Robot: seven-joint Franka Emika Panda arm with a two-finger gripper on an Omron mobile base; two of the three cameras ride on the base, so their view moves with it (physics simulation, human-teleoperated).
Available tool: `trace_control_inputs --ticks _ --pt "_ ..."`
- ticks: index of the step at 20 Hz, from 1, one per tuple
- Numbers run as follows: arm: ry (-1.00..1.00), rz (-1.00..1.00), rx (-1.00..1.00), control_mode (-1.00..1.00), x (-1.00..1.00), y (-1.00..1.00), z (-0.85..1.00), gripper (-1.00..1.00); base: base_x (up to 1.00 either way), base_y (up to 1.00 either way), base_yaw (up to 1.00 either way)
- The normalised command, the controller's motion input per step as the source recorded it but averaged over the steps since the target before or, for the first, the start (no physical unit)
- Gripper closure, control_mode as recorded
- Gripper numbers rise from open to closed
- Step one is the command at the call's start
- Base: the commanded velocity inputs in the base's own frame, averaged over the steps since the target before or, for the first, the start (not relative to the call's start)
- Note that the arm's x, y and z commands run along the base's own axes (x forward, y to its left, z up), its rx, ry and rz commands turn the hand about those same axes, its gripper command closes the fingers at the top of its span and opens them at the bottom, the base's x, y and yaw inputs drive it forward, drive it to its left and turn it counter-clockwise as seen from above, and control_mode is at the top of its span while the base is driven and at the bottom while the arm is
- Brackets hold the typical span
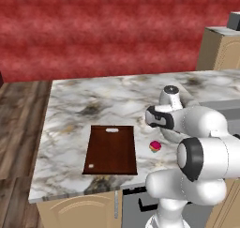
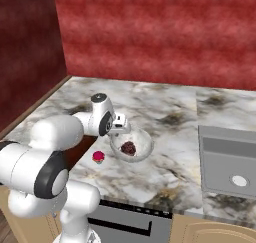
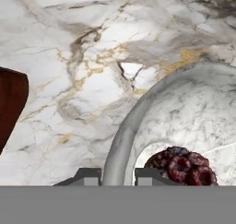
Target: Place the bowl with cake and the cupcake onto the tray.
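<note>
Bowl with cake, speckled white-grey around a dark red-brown piece, on the marbled surface right of the tray; jaws clamped on its far-left rim. Cupcake, pink-topped, lies between bowl and tray. A one-sided rim grip may let the bowl tilt and slip when lifted

We are seeing a speckled white-grey bowl holding dark red cake, a pink-topped cupcake, a reddish-brown tray, and a gold-veined marble desk.
</note>
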Motion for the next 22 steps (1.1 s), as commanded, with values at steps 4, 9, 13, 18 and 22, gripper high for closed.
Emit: trace_control_inputs --ticks 4,9,13,18,22 --pt "-0.20 0.02 0.00 -1.00 -0.16 0.02 0.74 1.00 0.00 0.00 0.00" --pt "-0.26 0.07 -0.06 -1.00 -0.22 0.29 0.57 1.00 0.00 0.00 0.00" --pt "-0.17 0.10 -0.11 -1.00 -0.15 0.82 0.22 1.00 0.00 0.00 0.00" --pt "-0.12 0.09 -0.13 -1.00 -0.07 0.96 0.06 1.00 0.00 0.00 0.00" --pt "-0.05 0.08 -0.13 -1.00 -0.01 0.98 0.08 1.00 0.00 0.00 0.00"
